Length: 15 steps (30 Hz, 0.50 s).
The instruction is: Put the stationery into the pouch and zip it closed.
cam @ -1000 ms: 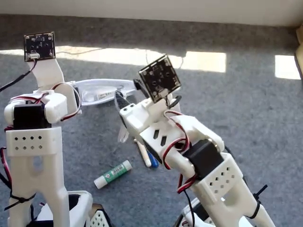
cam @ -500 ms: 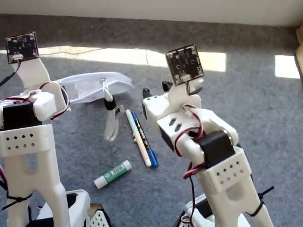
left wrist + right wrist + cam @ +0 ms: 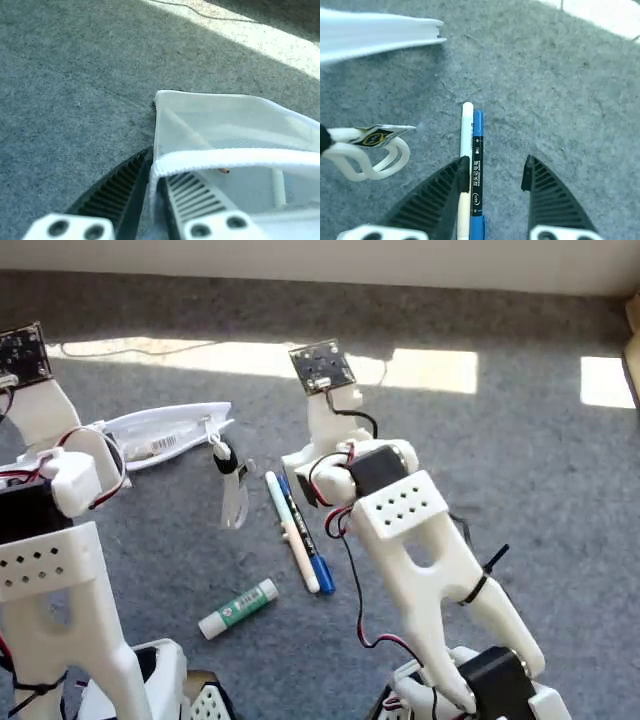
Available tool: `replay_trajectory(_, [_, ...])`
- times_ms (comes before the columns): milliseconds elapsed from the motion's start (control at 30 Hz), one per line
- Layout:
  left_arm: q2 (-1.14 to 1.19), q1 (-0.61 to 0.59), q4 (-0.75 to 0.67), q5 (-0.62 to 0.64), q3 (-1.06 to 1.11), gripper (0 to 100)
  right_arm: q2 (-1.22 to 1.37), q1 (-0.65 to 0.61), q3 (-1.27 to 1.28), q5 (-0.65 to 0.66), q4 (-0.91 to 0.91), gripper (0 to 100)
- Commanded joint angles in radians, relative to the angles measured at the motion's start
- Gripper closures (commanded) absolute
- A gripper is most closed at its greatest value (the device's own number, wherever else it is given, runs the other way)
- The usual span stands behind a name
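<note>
Right now the left gripper [image 3: 152, 162] is clamped on the edge of the white mesh pouch [image 3: 165, 435], holding it at the far left over the grey carpet [image 3: 520, 460]. The pouch's strap loop [image 3: 233, 498] dangles at its right end. The right gripper [image 3: 495, 167] hangs partly open over the white pen [image 3: 290, 531] and the blue pen [image 3: 305, 535], which lie touching side by side in the middle. The glue stick [image 3: 238, 607] lies nearer, apart from them.

The risk is in the aim. In the right wrist view both pens sit against one jaw rather than midway, so a pinch may land on top of them, roll one away, or lift both. The pouch mouth also looks narrow, and the loop near the pens could snag.
</note>
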Motion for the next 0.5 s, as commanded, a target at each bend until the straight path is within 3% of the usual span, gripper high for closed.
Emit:
replay_trajectory(0, [-0.053, -0.019, -0.015, -0.005, -0.005, 99, 0.036, -0.047, -0.062, -0.003, 0.001, 82.5])
replay_trajectory(233, [-0.053, -0.019, -0.015, -0.005, -0.002, 99, 0.209, -0.048, -0.068, -0.003, -0.004, 82.5])
replay_trajectory(467, [-0.053, -0.019, -0.008, -0.006, 0.001, 99, 0.329, -0.061, -0.067, -0.003, -0.13, 82.5])
